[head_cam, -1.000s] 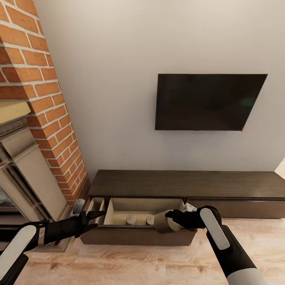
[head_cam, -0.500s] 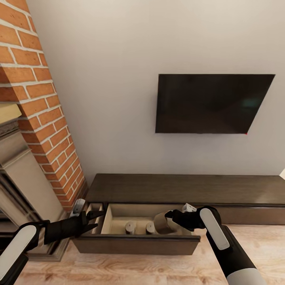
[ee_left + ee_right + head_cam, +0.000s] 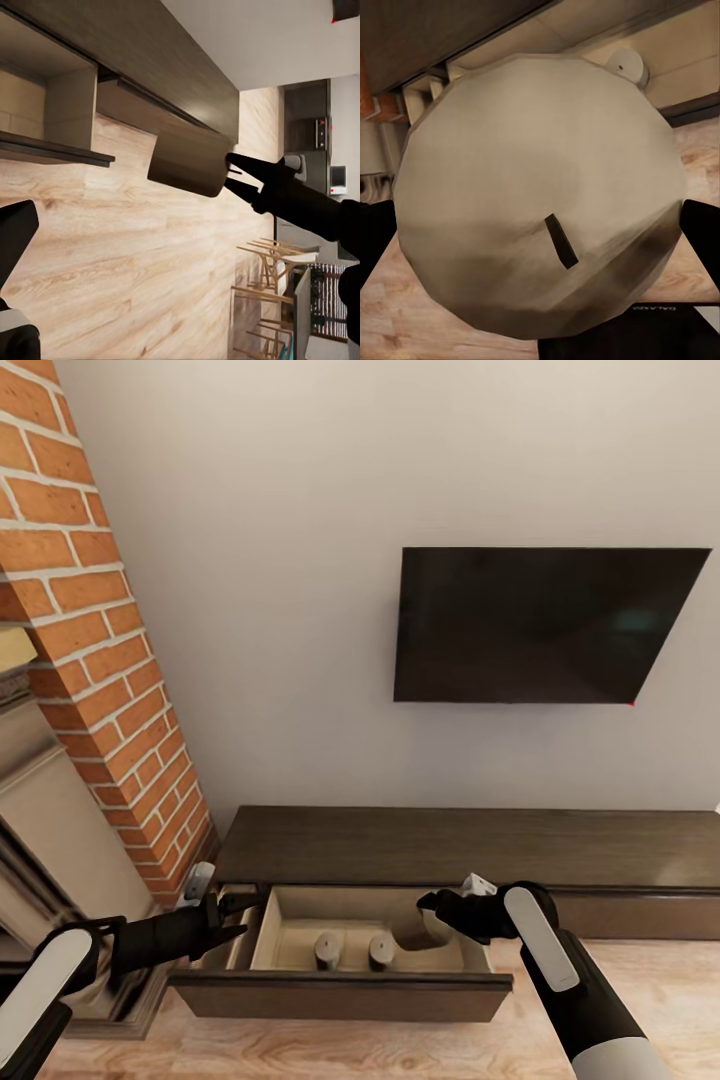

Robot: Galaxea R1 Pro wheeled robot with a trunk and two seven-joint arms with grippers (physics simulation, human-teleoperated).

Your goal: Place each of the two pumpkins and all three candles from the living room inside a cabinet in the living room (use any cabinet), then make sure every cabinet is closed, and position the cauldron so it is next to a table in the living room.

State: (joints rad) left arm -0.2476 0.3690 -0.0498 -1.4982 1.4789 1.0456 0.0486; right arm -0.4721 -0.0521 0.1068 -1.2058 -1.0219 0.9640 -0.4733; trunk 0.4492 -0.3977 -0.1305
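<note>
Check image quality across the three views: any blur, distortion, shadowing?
Head view: sharp, but the wide lens skews the TV. Left wrist view: crisp, held candle unevenly shaded. Right wrist view: the candle sits very close, soft, darker toward one edge; drawer behind slightly blurred.

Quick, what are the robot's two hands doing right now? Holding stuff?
Left end effector: open, holding nothing, beside the open drawer.
Right end effector: closed on a candle, over the drawer.

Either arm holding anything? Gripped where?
The right gripper holds a candle by its side, over the open cabinet drawer. The left gripper holds nothing.
</note>
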